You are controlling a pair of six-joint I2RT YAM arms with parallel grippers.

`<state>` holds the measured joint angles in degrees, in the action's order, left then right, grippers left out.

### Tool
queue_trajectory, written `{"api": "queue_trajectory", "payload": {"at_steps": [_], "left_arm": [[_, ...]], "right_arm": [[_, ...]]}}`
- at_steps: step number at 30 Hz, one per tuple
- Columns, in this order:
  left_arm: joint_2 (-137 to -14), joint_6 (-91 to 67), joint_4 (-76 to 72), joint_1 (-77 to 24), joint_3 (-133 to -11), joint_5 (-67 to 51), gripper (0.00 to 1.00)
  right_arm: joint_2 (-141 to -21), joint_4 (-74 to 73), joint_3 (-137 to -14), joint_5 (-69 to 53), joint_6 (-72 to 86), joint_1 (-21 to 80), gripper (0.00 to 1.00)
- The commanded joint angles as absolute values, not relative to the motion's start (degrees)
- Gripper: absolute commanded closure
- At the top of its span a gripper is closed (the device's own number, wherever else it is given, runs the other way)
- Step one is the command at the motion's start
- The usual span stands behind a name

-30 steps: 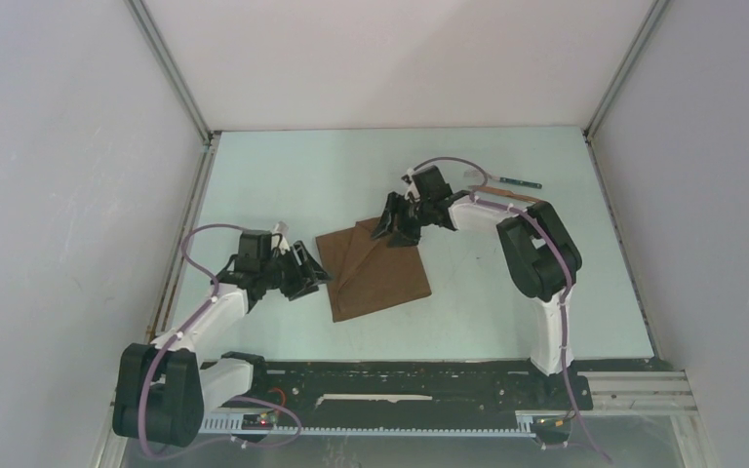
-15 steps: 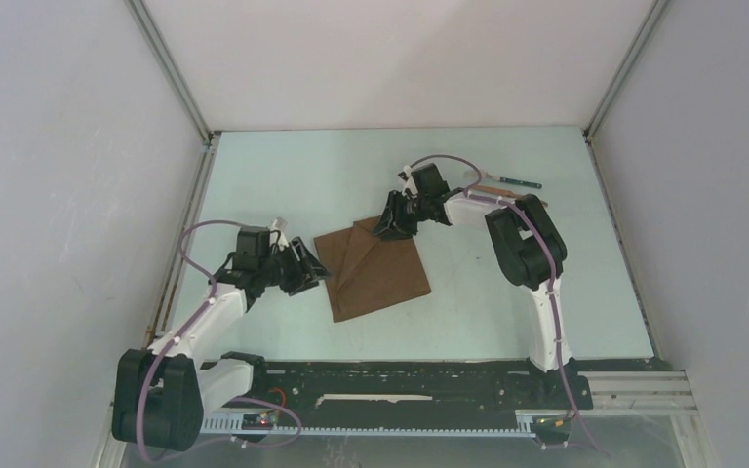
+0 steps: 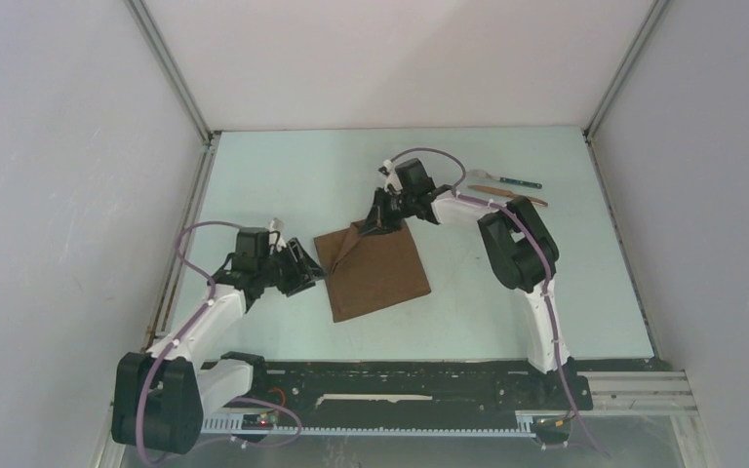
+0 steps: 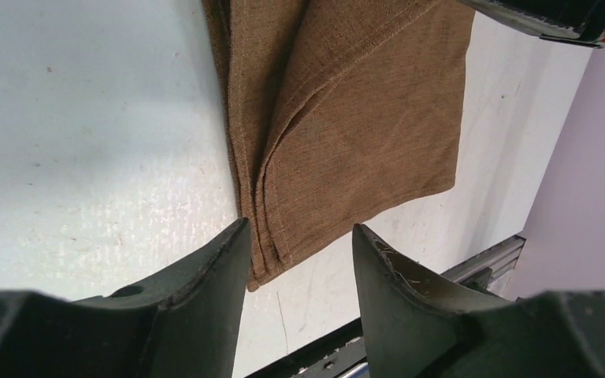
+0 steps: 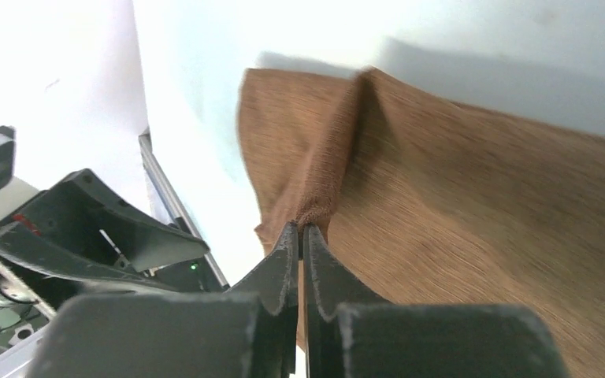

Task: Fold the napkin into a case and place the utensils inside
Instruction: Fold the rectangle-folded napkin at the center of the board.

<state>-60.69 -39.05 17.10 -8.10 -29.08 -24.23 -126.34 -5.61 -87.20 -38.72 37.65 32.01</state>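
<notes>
Napkin (image 3: 380, 278), dark brown, is laid on the table (image 3: 283, 175). Beside its left edge the left gripper (image 3: 309, 271) is held with fingers spread. A raised fold at its far corner is pinched by the right gripper (image 3: 371, 224). Utensils (image 3: 507, 188) are laid close together, far right.

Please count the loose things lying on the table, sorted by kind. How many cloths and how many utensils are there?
Cloths: 1, the napkin
Utensils: 2, the teal-handled utensil and the reddish-brown stick
Total: 3
</notes>
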Motion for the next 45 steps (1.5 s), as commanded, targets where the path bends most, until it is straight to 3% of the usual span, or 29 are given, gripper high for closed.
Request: {"api": "queue_trajectory", "payload": {"at_steps": [1, 26, 29, 34, 36, 40, 45], "left_arm": [[-57.7, -39.8, 17.0, -6.8, -30.5, -21.3, 0.45], [-54.1, -41.0, 17.5, -5.3, -28.8, -20.0, 0.49], [-54.3, -41.1, 17.5, -5.1, -29.1, -20.0, 0.49], [-56.7, -42.6, 16.4, -1.8, -31.1, -23.6, 0.37], [-58.8, -44.5, 13.6, -0.3, -31.5, -27.2, 0.34], [-64.3, -46.9, 10.8, 1.7, -34.0, -30.5, 0.33], [-71.7, -47.7, 9.4, 1.7, -38.0, -29.1, 0.46]], "right_arm": [[-128.6, -4.4, -93.7, -41.1, 38.6, 34.3, 1.00], [-141.6, -7.0, -111.5, -45.8, 42.9, 38.8, 0.99], [-143.0, -8.5, -114.3, -46.2, 43.0, 39.4, 0.92], [-139.6, -18.4, -118.2, -43.8, 39.2, 39.7, 0.54], [-135.0, -23.1, -117.7, -42.2, 36.9, 39.5, 0.46], [-124.6, -34.6, -114.1, -35.6, 27.7, 39.5, 0.37], [-112.8, -34.4, -95.1, -28.0, 22.2, 40.4, 0.36]]}}
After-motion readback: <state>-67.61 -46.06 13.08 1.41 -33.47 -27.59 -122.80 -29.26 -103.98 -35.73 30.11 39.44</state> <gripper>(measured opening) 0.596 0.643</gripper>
